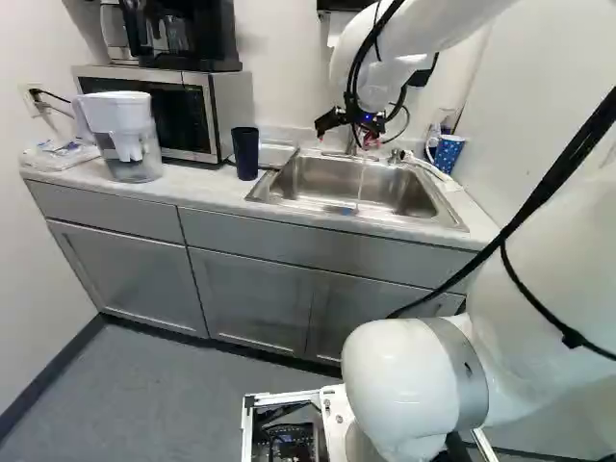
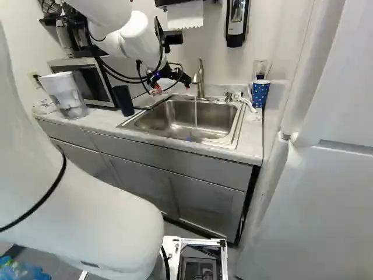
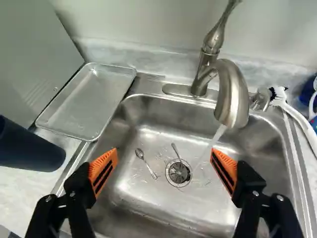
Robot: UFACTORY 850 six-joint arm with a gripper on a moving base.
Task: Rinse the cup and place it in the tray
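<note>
Black gripper (image 2: pixel 172 88) is being held open above the sink (image 3: pixel 163 119); its two fingers are being spread wide, orange pads (image 3: pixel 104 168) facing, nothing being gripped between them. Dark blue cup (image 3: pixel 29 148) is being held up by the counter (image 1: pixel 207 188), upright; in the wrist view it is being seen outside the finger gap, off beside the finger on the tray's side, and neither finger is being touched by it.

Metal tray (image 3: pixel 86 104) is being supported flat on the counter, between the microwave (image 1: pixel 159 111) and the sink; the dark blue cup is being seen just beside one corner of it, not in it; whether the two are touching cannot be told. Spotted cup (image 2: pixel 260 93) is being held up by the counter at the other side of the sink; it is being seen well clear of the fingers, past the faucet (image 3: pixel 233 94) and near a white hose (image 3: pixel 299 119).

Water is being poured from the faucet, ahead of the gripper; its thin stream is being dropped into the sink. Two small spoons (image 3: pixel 143 158) are being held by the sink floor; one is being seen with an end at the drain (image 3: pixel 178 172), the other just beside it. Clear pitcher (image 1: pixel 123 135) is being supported on the counter, in front of the microwave.
</note>
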